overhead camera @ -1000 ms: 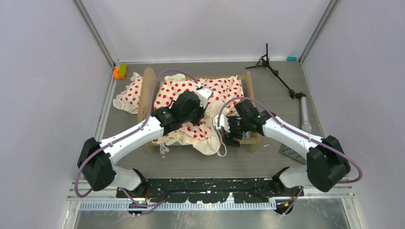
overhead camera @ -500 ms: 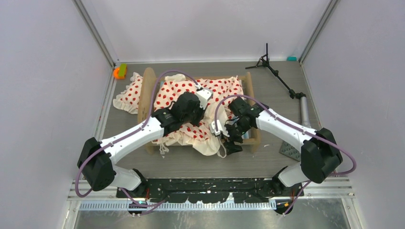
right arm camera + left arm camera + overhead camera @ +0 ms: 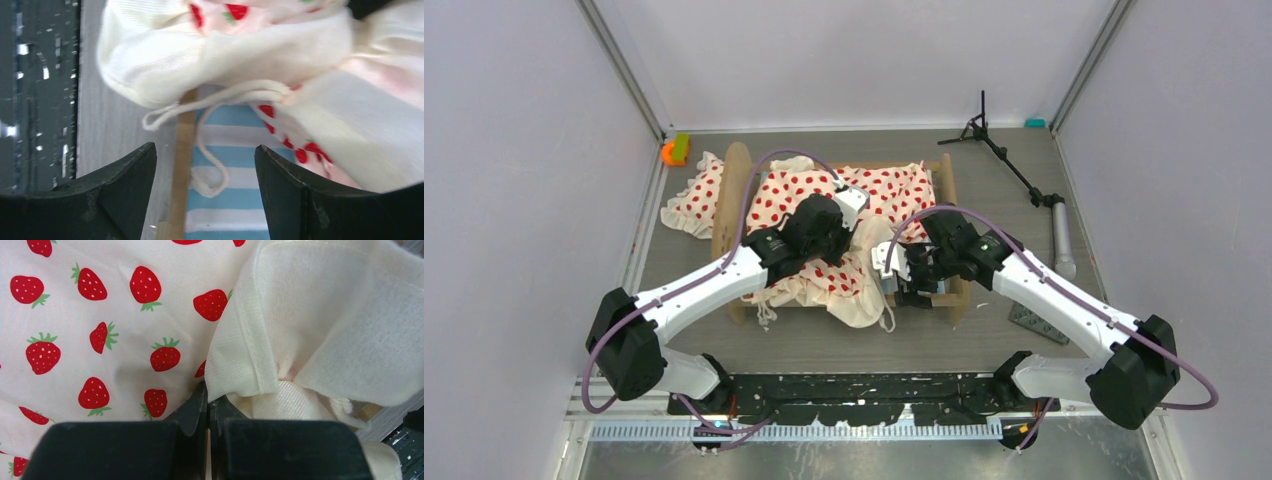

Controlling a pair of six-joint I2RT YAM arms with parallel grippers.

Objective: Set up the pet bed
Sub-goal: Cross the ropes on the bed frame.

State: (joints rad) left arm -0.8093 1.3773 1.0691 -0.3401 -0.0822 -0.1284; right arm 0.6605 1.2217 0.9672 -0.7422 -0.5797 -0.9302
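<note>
Two arms: bolted at the near edge of the surface [image 3: 824, 345], both reaching out over the bed.
Right pincer [image 3: 204, 150]: fingers wide apart and holding nothing, above the bed's near right corner, over the wooden side rail [image 3: 182, 150] and the blue-white striped mattress [image 3: 225, 197].
Cord [image 3: 210, 165]: a cream string from the bedding, trailing loose across rail and mattress.
Left pincer [image 3: 207, 395]: fingers pressed together, clamped on a cream fold of the bedding.
Bed [image 3: 735, 170]: mid-surface, lengthwise left to right, its rounded end board at the left.
Bedding [image 3: 789, 190]: cream with red strawberries, rumpled over most of the mattress and spilling over the near rail.
Loose piece [image 3: 696, 200]: same print, on the surface just left of the end board.
Mat [image 3: 1034, 320]: dark, right of the bed.
Tripod [image 3: 1014, 165]: black, lying toward the far right corner.
Toy [image 3: 674, 150]: orange and green, far left corner.
</note>
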